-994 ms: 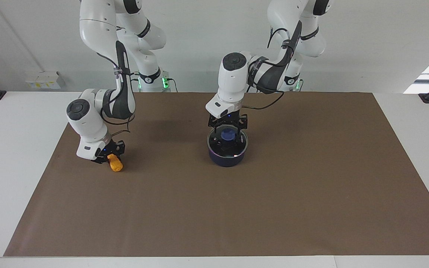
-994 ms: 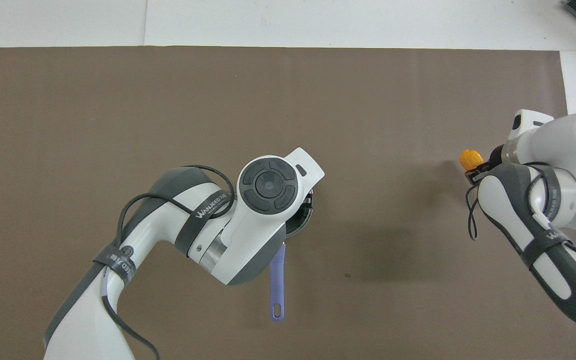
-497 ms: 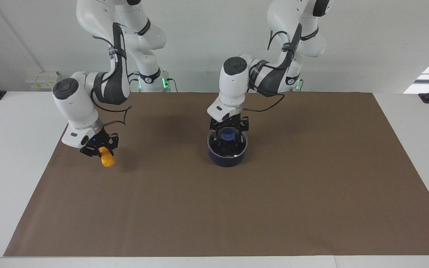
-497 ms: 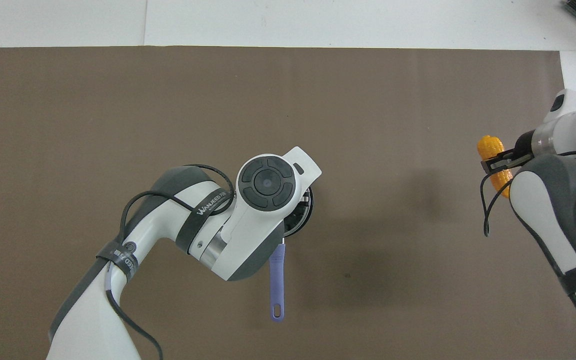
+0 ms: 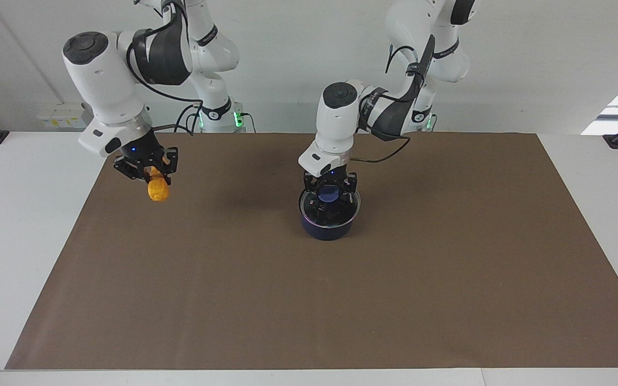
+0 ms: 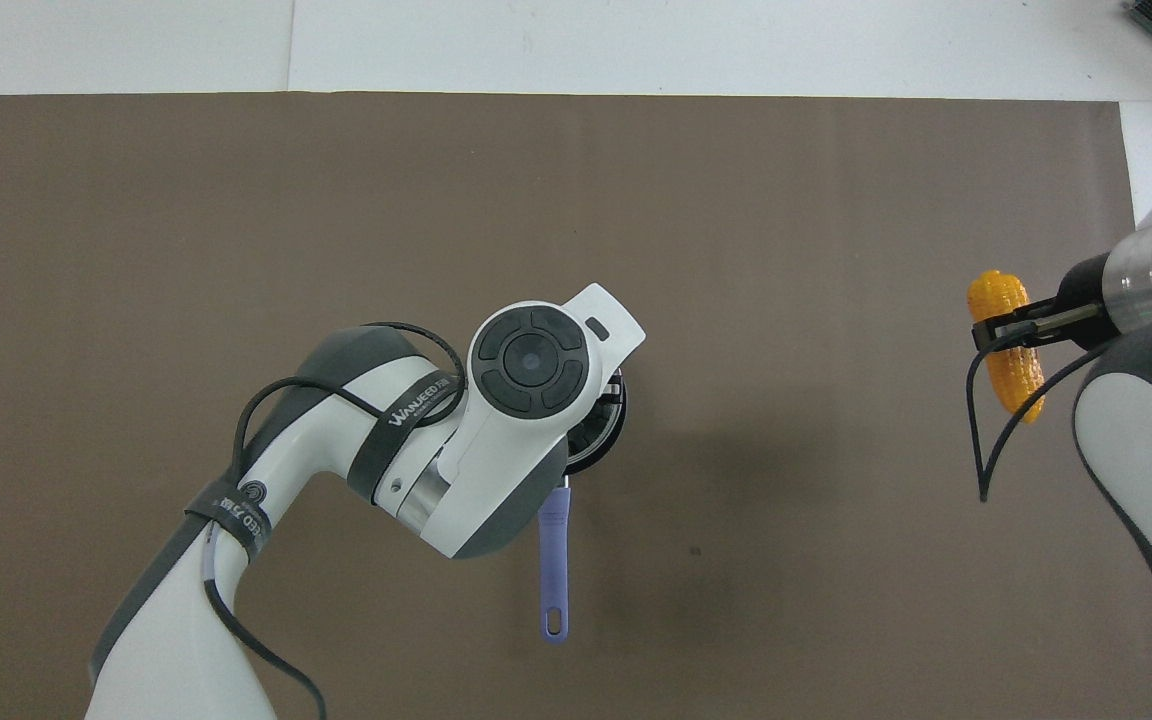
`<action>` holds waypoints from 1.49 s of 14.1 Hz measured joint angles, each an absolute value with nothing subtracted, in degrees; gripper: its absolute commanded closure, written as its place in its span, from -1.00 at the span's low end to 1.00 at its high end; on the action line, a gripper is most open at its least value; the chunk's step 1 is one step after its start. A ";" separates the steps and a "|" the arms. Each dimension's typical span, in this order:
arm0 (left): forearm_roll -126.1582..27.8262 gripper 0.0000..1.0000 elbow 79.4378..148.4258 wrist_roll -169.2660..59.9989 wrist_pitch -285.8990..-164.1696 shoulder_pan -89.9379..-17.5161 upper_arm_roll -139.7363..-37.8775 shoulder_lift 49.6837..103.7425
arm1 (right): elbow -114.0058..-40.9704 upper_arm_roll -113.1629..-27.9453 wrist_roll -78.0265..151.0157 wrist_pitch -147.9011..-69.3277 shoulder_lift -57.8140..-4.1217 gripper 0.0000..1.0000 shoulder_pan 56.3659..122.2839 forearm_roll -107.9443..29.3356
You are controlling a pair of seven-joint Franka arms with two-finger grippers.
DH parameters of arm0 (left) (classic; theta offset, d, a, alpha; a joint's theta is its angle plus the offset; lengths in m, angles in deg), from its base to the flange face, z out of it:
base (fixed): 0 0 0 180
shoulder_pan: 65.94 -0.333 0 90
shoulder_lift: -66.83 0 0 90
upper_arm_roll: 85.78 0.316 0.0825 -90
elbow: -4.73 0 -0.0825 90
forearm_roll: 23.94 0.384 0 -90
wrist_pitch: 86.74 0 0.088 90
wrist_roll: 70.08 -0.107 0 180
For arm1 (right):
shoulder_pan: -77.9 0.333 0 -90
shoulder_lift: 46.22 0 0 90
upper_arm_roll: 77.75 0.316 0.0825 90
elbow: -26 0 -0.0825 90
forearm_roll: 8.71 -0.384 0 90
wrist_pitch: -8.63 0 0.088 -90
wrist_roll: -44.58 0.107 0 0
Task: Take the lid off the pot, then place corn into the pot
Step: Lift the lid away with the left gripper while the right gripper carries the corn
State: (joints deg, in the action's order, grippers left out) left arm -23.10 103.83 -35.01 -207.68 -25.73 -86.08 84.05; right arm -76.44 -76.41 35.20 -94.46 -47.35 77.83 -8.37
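Observation:
The navy pot [image 5: 328, 231] stands mid-mat, and its blue handle [image 6: 554, 570] points toward the robots. The glass lid [image 5: 342, 210] lies on its rim or barely above it. My left gripper [image 5: 331, 188] points straight down over the pot, with its fingers closing around the lid's blue knob [image 5: 331, 193]. In the overhead view the left arm hides most of the pot and lid. My right gripper [image 5: 153, 172] is shut on the orange-yellow corn [image 5: 157, 191] and holds it high above the mat toward the right arm's end; the corn also shows in the overhead view [image 6: 1006, 345].
A brown mat [image 5: 395, 300] covers most of the white table [image 5: 19, 241]. Nothing else stands on it.
My right gripper has lifted the corn off the mat and raised it well up. My left gripper's fingers have drawn in around the lid's knob.

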 measured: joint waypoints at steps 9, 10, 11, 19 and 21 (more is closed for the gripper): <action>-23.07 1.00 98.95 -43.82 -201.44 -32.39 -84.78 81.68 | -75.91 -68.82 55.09 -92.77 -47.66 1.00 81.88 -8.36; -23.07 1.00 98.90 -46.63 -200.23 -34.10 -84.73 80.85 | -75.93 -68.74 58.33 -92.89 -47.16 1.00 84.10 -8.35; -23.07 1.00 98.88 -49.74 -198.99 -35.91 -84.68 80.01 | -75.95 -68.66 61.82 -93.45 -46.42 1.00 86.53 -8.33; -23.08 1.00 98.88 -70.88 -193.47 -50.17 -84.47 75.98 | -70.72 -68.50 78.16 -102.70 -33.98 1.00 102.42 -8.25; -23.12 1.00 98.87 -76.40 -192.38 -53.66 -84.41 75.73 | -65.90 -68.50 78.96 -102.70 -29.17 1.00 104.83 -7.95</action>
